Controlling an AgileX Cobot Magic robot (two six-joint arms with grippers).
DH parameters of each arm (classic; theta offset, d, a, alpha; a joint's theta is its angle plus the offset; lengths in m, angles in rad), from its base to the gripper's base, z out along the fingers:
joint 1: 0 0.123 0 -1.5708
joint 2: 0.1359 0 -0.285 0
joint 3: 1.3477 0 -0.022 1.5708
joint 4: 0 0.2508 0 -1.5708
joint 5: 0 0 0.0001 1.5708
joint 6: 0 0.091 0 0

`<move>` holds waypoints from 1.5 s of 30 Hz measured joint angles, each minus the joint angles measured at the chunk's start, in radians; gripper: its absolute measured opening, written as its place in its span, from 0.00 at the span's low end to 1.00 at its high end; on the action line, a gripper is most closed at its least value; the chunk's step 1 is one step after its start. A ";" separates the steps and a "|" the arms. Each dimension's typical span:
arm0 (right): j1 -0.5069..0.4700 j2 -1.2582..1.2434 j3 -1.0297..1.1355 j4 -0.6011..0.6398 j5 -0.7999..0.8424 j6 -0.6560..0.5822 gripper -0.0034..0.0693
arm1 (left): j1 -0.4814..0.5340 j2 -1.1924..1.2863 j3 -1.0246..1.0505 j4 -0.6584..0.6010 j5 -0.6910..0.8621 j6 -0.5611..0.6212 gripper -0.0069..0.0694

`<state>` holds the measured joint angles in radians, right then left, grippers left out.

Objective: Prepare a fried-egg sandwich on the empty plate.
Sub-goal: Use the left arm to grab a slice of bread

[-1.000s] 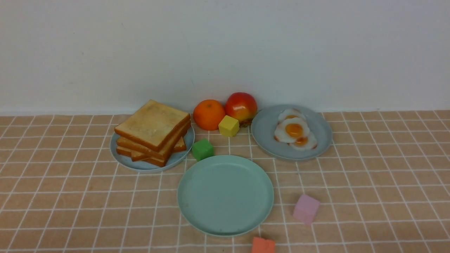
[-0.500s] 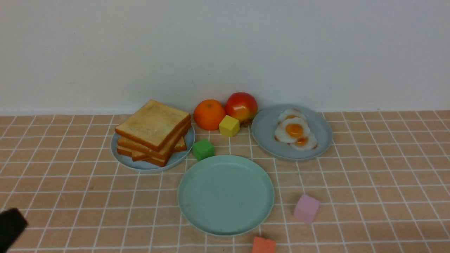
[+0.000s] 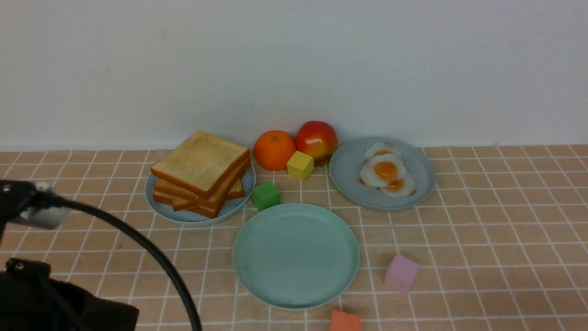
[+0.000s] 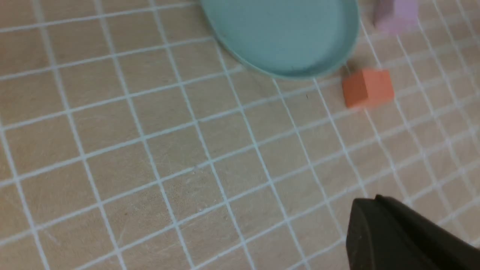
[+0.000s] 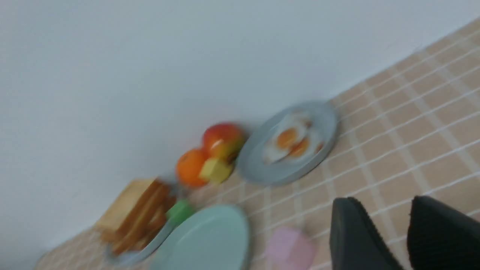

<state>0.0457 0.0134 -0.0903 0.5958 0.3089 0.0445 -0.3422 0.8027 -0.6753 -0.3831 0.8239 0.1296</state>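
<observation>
Peach checked cloth covers the worktop (image 3: pixel 482 239), with a plain white wall (image 3: pixel 294 59) behind it. At the near middle lies the mint-green plate (image 3: pixel 295 255), flat and bare.

The left arm (image 3: pixel 46 294) rises at the near left corner, well to the left of the plate. Only one dark finger (image 4: pixel 397 236) of the left gripper (image 4: pixel 375 210) shows in its wrist view, but the gripper is clenched shut. The plate lies well apart from it, past an orange cube (image 4: pixel 367 87) just beside the plate's near rim.

The right gripper (image 5: pixel 386 202) has its two black fingers parted and grasps nothing. The plate is well apart from it too, with a pink cube (image 5: pixel 290 243) lying nearer.

A green cube (image 3: pixel 265 195) sits just beside the plate's far left rim. Left of that, a stack of toast slices (image 3: pixel 200 172) rests on a grey-blue plate (image 3: pixel 158 207). To the far right, overlapping fried eggs (image 3: pixel 383 174) lie on a second grey-blue plate (image 3: pixel 349 174). Between those two plates, by the wall, stand an orange (image 3: pixel 274 150) and an apple (image 3: pixel 316 139), with a yellow cube (image 3: pixel 300 164) touching them in front.
</observation>
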 joint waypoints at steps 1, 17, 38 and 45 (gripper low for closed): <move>0.000 0.040 -0.067 -0.005 0.081 -0.013 0.38 | -0.054 0.038 -0.018 0.061 -0.026 -0.025 0.07; 0.035 0.617 -0.738 -0.199 0.838 -0.214 0.38 | -0.066 0.930 -0.701 0.513 -0.063 -0.173 0.07; 0.036 0.617 -0.739 -0.217 0.830 -0.218 0.38 | 0.005 1.267 -1.045 0.534 0.039 -0.011 0.57; 0.036 0.617 -0.739 -0.218 0.822 -0.218 0.38 | 0.003 1.314 -1.049 0.561 0.023 -0.008 0.58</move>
<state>0.0814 0.6306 -0.8293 0.3780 1.1305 -0.1732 -0.3393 2.1170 -1.7241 0.1783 0.8467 0.1217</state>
